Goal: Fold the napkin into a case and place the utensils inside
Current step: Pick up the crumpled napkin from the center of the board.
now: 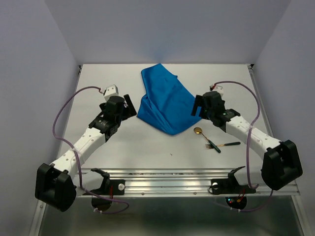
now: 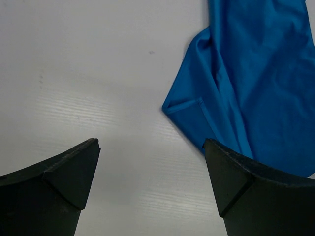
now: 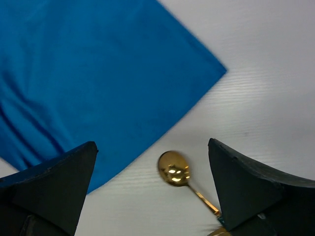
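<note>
The bright blue napkin (image 1: 165, 101) lies crumpled and unfolded at the middle of the table, with nothing on it. No case shape shows. The utensils lie to its lower right: a gold-headed spoon (image 1: 199, 131) and a fork (image 1: 212, 145) with thin dark green handles. My left gripper (image 1: 130, 107) hovers open just left of the napkin's edge; in its wrist view the napkin (image 2: 256, 83) lies ahead and to the right of the open gripper (image 2: 150, 147). My right gripper (image 1: 197, 107) is open over the napkin's right corner (image 3: 98, 73), with the spoon (image 3: 173, 168) below, between its fingers and untouched.
The white table (image 1: 123, 142) is walled at the back and both sides. A metal rail (image 1: 162, 179) with the arm bases runs along the near edge. Purple cables loop beside each arm.
</note>
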You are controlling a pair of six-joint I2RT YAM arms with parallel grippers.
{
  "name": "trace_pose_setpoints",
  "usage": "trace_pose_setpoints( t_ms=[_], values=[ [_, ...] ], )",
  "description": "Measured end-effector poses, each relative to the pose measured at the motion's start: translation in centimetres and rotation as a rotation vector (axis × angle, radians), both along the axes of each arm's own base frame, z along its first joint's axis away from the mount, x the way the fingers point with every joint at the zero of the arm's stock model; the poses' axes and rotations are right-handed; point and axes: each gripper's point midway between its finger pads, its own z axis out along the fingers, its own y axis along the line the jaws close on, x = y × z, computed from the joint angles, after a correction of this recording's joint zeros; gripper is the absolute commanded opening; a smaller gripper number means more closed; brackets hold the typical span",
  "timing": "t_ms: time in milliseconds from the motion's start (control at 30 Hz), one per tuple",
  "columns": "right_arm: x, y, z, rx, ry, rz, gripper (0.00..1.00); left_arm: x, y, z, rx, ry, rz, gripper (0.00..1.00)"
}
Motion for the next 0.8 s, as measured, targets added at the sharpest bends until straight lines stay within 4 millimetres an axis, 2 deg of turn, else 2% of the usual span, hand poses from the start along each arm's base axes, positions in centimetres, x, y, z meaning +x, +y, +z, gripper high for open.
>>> trace_pose_setpoints(
  t_ms=[100,167,300,367,433,600,700,800],
  values=[
    [-1.1,4.5,-0.5,0.016,0.005,0.128,1.0,-1.0,-1.3,-2.5,-0.022,0.061,-0.038,0.93],
    [-2.0,7.1,-1.5,0.037,0.033,0.198,0.94,-1.6,-2.0,-3.5,-0.045,0.081,-0.059,0.9],
    [-2.9,8.8,-3.8,0.065,0.085,0.243,0.87,-1.8,-3.8,-4.5,-0.115,0.095,-0.097,0.79],
    [-3.2,8.9,-4.7,0.063,0.107,0.244,0.86,-1.4,-4.8,-5.0,-0.137,0.101,-0.109,0.77],
    [-3.4,8.8,-5.2,0.061,0.12,0.235,0.84,-0.9,-5.8,-6.4,-0.139,0.138,-0.119,0.77],
    [-2.8,7.7,-4.9,0.033,0.096,0.202,0.86,0.9,-8.4,-9.4,-0.113,0.227,-0.135,0.7],
    [-1.7,5.7,-4.2,0.038,0.078,0.152,0.87,2.9,-9.8,-10.0,-0.112,0.244,-0.125,0.65],
    [-0.2,2.3,-3.2,0.052,0.052,0.064,0.89,4.4,-10.5,-10.1,-0.115,0.247,-0.098,0.59]
  ],
)
